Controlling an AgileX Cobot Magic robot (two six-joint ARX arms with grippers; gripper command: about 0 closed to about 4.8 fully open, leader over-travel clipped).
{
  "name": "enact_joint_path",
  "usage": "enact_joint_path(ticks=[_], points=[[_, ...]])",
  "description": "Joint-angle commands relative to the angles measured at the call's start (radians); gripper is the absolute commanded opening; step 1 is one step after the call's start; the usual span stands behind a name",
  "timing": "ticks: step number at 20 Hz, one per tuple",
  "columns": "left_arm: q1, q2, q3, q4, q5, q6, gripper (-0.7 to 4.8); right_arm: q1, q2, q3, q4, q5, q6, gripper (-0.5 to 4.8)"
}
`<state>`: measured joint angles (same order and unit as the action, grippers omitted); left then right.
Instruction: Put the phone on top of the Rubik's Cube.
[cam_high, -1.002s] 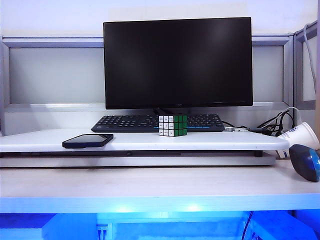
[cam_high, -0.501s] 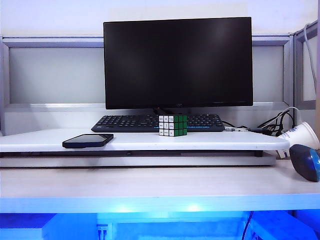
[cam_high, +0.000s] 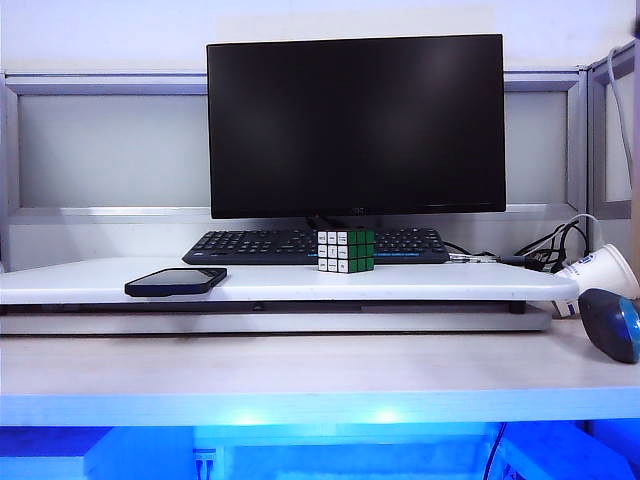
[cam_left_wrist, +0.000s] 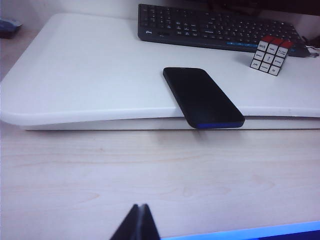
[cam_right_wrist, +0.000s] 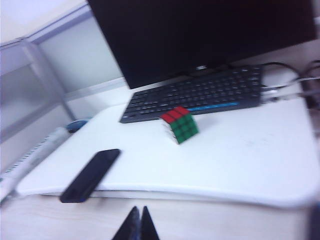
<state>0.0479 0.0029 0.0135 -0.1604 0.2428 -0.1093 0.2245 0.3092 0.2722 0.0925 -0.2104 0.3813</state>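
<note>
Exterior view: the phone (cam_high: 176, 281) lies flat at the left of a white raised board (cam_high: 440, 284) on the table (cam_high: 300, 375), well apart from the Rubik's Cube (cam_high: 346, 250), which stands just in front of the keyboard (cam_high: 250, 245) below the monitor (cam_high: 355, 125). No arm or claw appears here.

Left wrist view: the left claw (cam_left_wrist: 139, 223) shows only its dark fingertips, pressed together with no gap and nothing between them, low over the bare table. The phone (cam_left_wrist: 202, 96) lies skewed, one short end overhanging the board's front edge; the cube (cam_left_wrist: 271, 54) sits beyond it near the keyboard (cam_left_wrist: 215, 31).

Right wrist view (blurred): the right claw (cam_right_wrist: 137, 226) is likewise closed and empty, short of the board. The phone (cam_right_wrist: 91, 174) and the cube (cam_right_wrist: 179, 124) are both in sight.

Handling, as a judgement: the phone is thin, rigid, glossy and probably slippery, with little height to pinch. The overhanging end offers the likeliest hold, or the two long edges. The cube's top is narrower than the phone is long, so it should be set down centred to balance.
</note>
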Motion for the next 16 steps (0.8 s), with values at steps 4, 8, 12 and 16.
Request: enact_joint_path(ticks=[4, 8, 12, 16], points=[[0.002, 0.000, 0.000, -0.002, 0.055, -0.003, -0.05, 0.155, 0.313, 0.129, 0.208, -0.037, 0.017, 0.74], [0.002, 0.000, 0.000, -0.002, 0.058, 0.004, -0.05, 0.286, 0.532, 0.196, 0.331, -0.036, 0.075, 1.63], [0.002, 0.000, 0.000, -0.002, 0.058, 0.004, -0.05, 0.369, 0.735, 0.262, 0.417, -0.053, 0.151, 2.26], [0.002, 0.000, 0.000, -0.002, 0.067, 0.004, -0.05, 0.401, 0.929, 0.341, 0.484, -0.117, 0.277, 3.29]])
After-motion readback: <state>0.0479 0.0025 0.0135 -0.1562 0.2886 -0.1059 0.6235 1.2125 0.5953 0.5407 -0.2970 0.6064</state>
